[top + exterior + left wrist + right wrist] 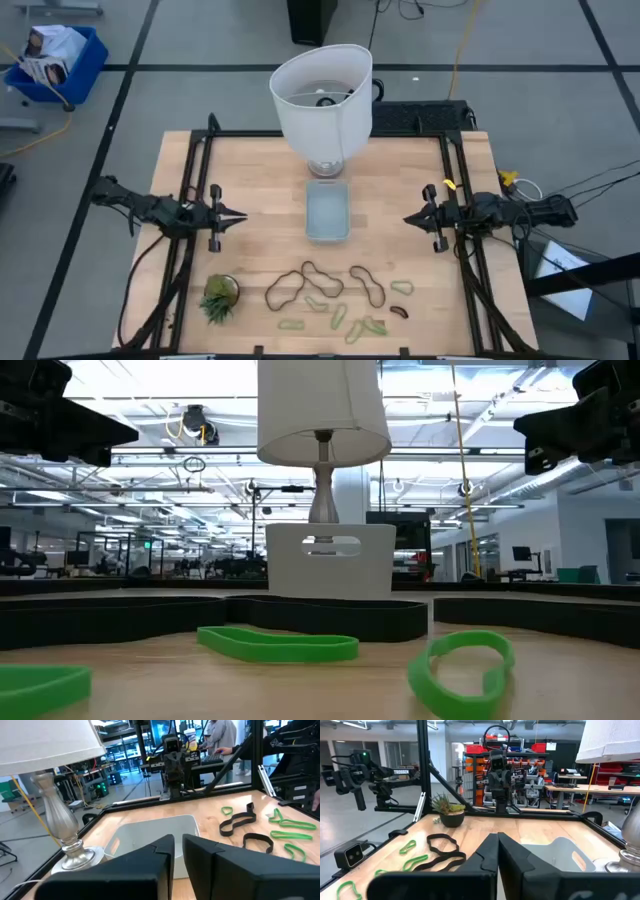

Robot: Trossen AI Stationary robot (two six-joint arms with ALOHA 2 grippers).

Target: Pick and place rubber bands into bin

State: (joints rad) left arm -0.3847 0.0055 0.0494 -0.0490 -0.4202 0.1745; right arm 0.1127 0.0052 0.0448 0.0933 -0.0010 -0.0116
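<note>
L pincer (243,215) slightly ajar, R pincer (407,219) shut, facing inward.

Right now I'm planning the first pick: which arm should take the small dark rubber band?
Right, probably. The small dark rubber band lies on the right gripper's side; the left gripper waits across the bin.

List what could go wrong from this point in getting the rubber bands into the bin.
1. The dark rubber bands lie in overlapping loops, so a grasp may lift several or drag neighbours.
2. The green rubber bands lie flat on the table and may slip from a gripper.
3. The lamp stands right behind the bin; an arm could knock it.
</note>
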